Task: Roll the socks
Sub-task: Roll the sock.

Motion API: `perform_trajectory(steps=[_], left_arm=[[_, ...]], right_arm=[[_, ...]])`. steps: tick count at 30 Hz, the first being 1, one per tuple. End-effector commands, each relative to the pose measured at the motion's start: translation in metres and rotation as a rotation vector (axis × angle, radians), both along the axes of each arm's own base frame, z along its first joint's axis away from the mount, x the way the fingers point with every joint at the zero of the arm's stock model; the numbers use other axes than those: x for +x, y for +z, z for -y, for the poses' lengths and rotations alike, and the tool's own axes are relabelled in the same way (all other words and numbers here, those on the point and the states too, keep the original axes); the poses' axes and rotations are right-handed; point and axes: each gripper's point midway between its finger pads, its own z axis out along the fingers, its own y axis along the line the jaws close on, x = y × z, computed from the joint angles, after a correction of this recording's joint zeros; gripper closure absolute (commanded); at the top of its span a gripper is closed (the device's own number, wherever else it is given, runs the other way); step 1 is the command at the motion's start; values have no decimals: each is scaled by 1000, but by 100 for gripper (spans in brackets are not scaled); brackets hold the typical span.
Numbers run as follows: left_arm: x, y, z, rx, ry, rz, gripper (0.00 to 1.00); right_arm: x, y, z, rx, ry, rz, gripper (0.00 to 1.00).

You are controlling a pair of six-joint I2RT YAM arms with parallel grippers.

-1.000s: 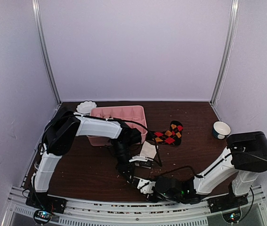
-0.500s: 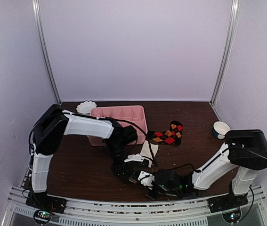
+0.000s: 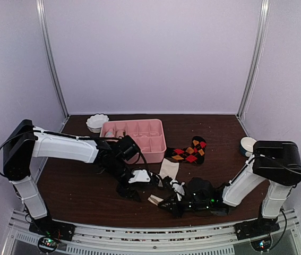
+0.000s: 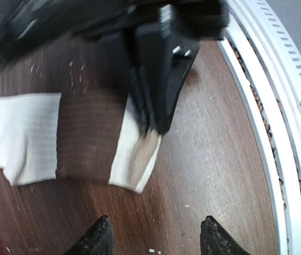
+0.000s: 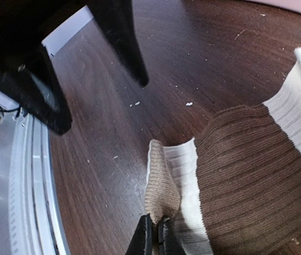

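A cream-white sock (image 3: 168, 169) with a brown band lies flat near the table's front, its near end (image 3: 155, 200) lifted. My right gripper (image 3: 162, 202) is shut on that tan end, and the right wrist view shows the fabric pinched between its fingertips (image 5: 154, 237). The sock's brown band (image 5: 251, 175) spreads to the right there. My left gripper (image 4: 156, 239) hangs open just short of the sock (image 4: 31, 135), with nothing between its fingers. In the top view it (image 3: 131, 190) sits left of the right gripper. A black argyle sock (image 3: 190, 151) lies behind, beside the tray.
A pink compartment tray (image 3: 156, 139) stands at the back centre, with a small white bowl (image 3: 97, 121) behind its left corner. A cup (image 3: 249, 145) sits at the far right. The metal rail (image 4: 277, 106) of the table's front edge runs close by both grippers.
My left gripper has opened and drawn back to the left, its arm swinging low across the table. The right gripper has shut on the cream sock's end and moved slightly right.
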Motion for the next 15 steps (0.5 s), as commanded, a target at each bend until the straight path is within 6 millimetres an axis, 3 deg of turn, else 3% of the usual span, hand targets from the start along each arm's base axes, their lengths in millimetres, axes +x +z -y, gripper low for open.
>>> perform_trajectory(steps=[1,9,15], left_arm=[[-8,4,22,-68,-96,95,46],[-10,-17,32,-55,-160,210,58],[-5,-25,38,-37,-173,221,67]], right_arm=[[-17,-54,24,-98,-35,-312,100],[-18,-78,38,-71,-105,-540,100],[-21,-87,41,-108,-100,-584,100]])
